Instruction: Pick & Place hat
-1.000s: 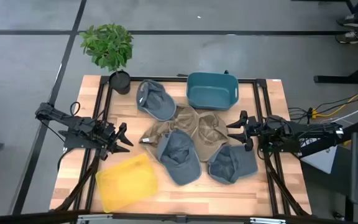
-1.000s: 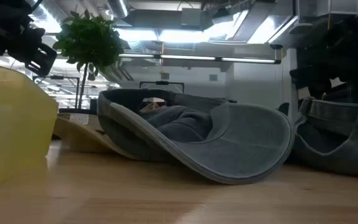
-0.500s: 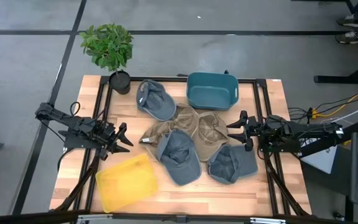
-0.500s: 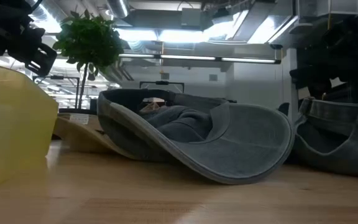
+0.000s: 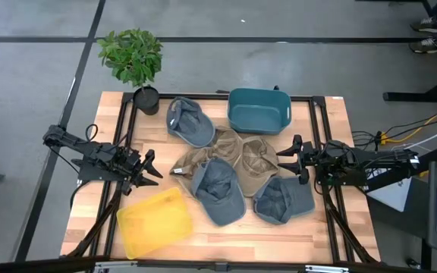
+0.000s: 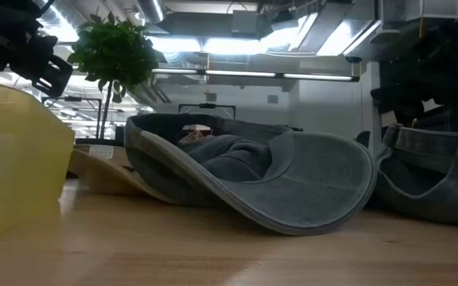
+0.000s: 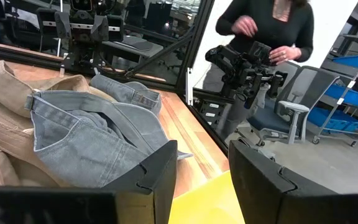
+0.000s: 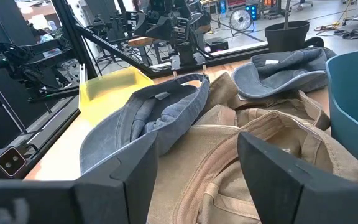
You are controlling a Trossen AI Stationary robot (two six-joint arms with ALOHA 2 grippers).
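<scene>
Several caps lie in a heap mid-table: a grey denim cap at the front centre, another at the front right, a third at the back left, and tan caps beneath them. My left gripper is open and empty at the table's left, above the yellow bin. My right gripper is open and empty at the right, beside the heap. In the right wrist view the front-centre cap lies ahead of the fingers.
A teal bin stands at the back centre. A potted plant stands at the back left corner. A black frame runs around the table. A person stands beyond the table's right side.
</scene>
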